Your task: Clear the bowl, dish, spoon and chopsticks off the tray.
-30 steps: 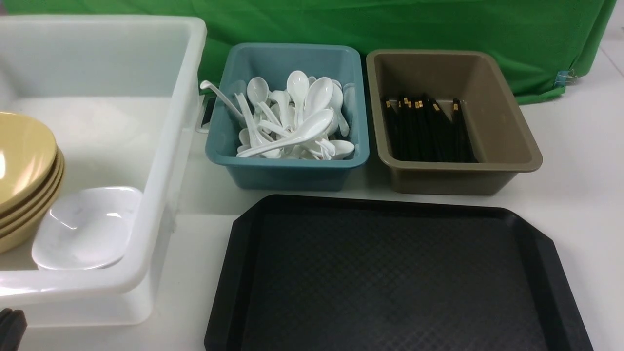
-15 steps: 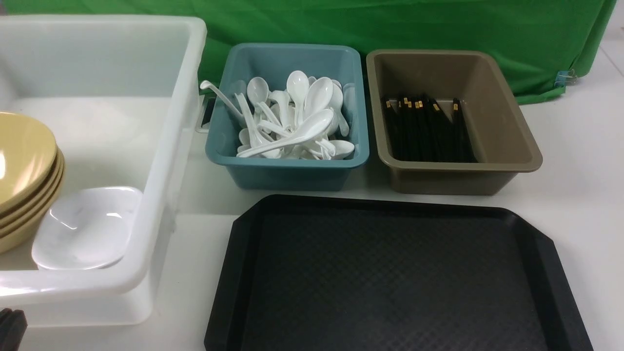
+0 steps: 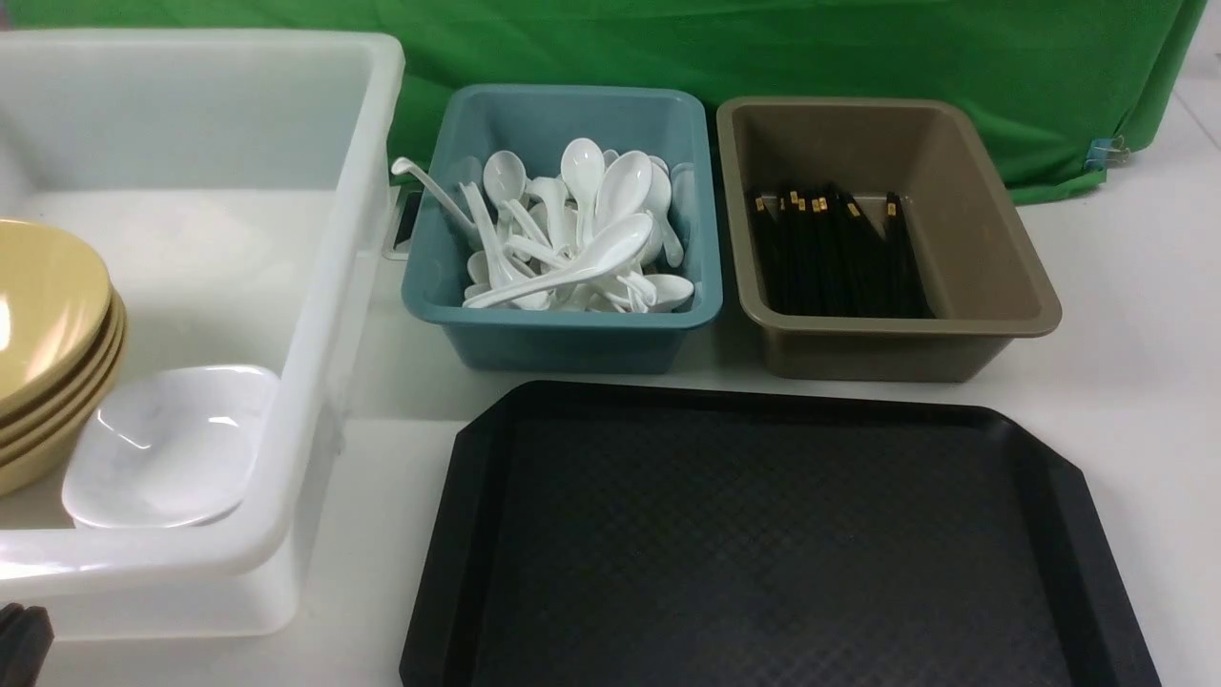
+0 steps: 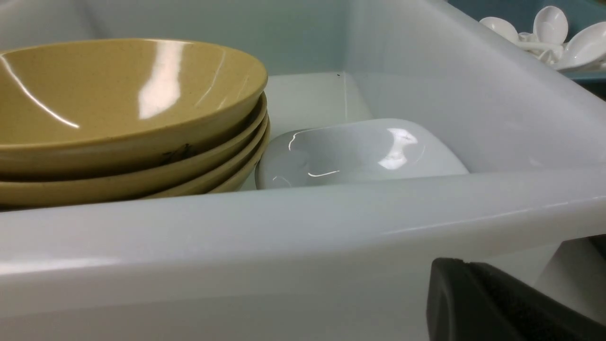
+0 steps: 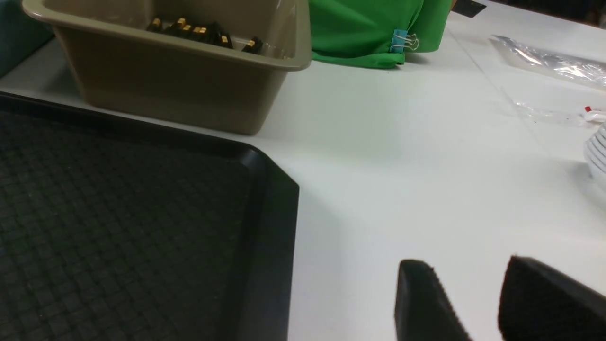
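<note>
Resting with its fingers together, the left tool (image 4: 450, 265) is near the bowls (image 4: 137, 94) and dish (image 4: 360, 154) inside the white tub (image 3: 324, 315); the right tool's (image 5: 464, 263) fingers stand apart, beyond the tray (image 3: 763, 534).

A green cloth (image 3: 858, 57) hangs along the worktop's far edge, wrinkled, with a blue binder clip (image 3: 1102, 153) gripping it near its right-hand end. In the right wrist view, out past that clip, a crumpled clear plastic bag (image 5: 558, 61) lies on the white worktop (image 5: 426, 156), crossed there by a thin seam (image 5: 487, 78). A smaller scrap of clear film (image 5: 549, 115) lies nearer, and just beside it is a small white thing with a red tip (image 5: 595, 115), cut off by the picture's edge. A flat black piece (image 5: 468, 7) rests near the cloth's end.
</note>
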Controlling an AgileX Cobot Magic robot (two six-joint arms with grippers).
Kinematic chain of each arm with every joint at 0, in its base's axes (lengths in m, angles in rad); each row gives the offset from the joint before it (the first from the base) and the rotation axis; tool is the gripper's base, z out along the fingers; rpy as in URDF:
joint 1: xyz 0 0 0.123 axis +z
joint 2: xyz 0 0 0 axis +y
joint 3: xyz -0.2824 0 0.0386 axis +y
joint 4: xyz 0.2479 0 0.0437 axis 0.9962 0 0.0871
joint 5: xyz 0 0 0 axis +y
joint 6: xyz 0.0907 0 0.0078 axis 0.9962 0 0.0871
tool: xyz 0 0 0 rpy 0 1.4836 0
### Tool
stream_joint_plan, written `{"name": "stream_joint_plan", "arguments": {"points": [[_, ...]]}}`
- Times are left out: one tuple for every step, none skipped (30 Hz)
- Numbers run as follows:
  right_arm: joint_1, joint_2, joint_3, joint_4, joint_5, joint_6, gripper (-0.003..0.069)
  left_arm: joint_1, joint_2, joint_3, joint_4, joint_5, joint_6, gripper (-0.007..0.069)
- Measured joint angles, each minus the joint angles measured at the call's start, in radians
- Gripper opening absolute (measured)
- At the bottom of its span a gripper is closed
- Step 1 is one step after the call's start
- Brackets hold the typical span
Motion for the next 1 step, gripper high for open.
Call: {"name": "stream_joint_plan", "arguments": {"points": [[0.0,0.0,0.0,0.0,0.0,0.0,0.0241,0.0,0.0,0.0,0.0,0.0,0.0,-0.0006]]}}
